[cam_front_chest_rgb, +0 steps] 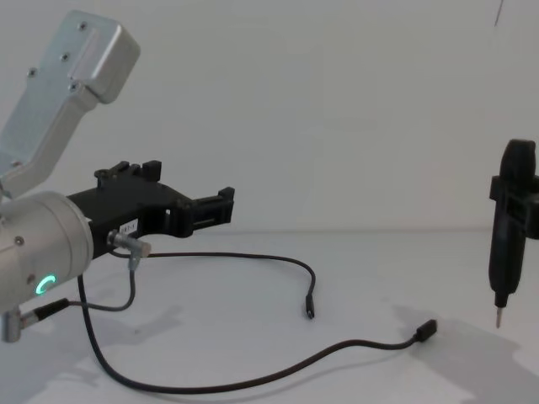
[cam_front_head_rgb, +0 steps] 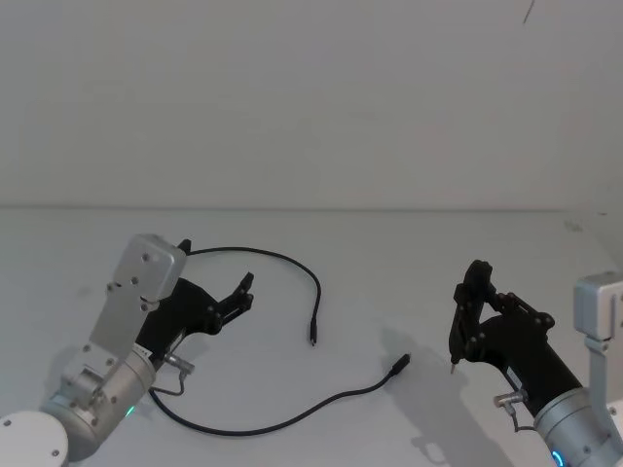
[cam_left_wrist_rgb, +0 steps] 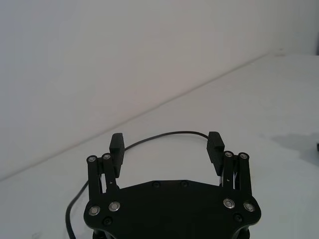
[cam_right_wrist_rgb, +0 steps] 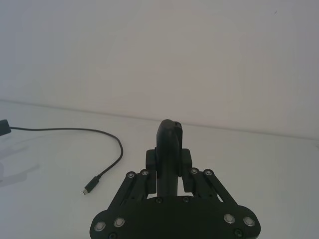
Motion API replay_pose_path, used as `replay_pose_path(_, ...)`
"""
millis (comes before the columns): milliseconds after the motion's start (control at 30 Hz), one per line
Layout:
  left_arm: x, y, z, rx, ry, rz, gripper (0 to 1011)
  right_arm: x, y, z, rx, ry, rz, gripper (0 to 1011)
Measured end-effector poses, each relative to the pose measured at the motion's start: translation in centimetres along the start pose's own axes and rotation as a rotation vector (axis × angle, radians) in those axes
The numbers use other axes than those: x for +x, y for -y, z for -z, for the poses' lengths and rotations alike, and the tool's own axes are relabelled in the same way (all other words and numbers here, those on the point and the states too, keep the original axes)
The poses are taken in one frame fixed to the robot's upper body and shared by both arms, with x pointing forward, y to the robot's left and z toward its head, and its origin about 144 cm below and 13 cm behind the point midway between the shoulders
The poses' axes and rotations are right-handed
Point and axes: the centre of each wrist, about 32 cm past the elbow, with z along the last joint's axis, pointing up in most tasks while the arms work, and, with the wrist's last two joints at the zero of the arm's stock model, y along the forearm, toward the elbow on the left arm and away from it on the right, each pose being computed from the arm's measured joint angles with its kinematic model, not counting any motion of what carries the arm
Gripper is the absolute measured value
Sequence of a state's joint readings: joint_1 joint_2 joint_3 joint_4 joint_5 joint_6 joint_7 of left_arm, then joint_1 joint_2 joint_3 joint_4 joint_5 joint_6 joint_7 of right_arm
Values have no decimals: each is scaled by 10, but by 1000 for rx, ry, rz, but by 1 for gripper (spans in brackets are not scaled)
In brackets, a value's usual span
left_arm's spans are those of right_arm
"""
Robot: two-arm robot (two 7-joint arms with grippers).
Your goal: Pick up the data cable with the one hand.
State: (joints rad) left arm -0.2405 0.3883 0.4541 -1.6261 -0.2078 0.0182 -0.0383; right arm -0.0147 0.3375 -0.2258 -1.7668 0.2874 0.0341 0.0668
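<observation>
Head view: left gripper (cam_front_head_rgb: 216,267), spread and empty, hovers above the data cable (cam_front_head_rgb: 317,302), not yet grasped; right gripper (cam_front_head_rgb: 471,309) waits at the right edge of the table (cam_front_head_rgb: 389,253).

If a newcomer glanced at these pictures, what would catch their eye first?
The long black data cable loops across the white table. The left gripper hovers over its far strand, jaws open, while the right gripper, off to the right, is shut on a slim pen-shaped tool pointing down.
</observation>
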Motion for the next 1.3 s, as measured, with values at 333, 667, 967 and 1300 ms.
replay_pose_path(333,8,-3,-3,16,-8,96,1001,0,0,0,0,0,0,279)
replay_pose_path(667,21,-9,-12,63,-18,258,1001,0,0,0,0,0,0,279)
replay_pose_path(967,30,-9,-25,128,-29,404,1001,0,0,0,0,0,0,279)
replay_pose_path(1300,32,1,-43,234,-66,563,1001,0,0,0,0,0,0,279)
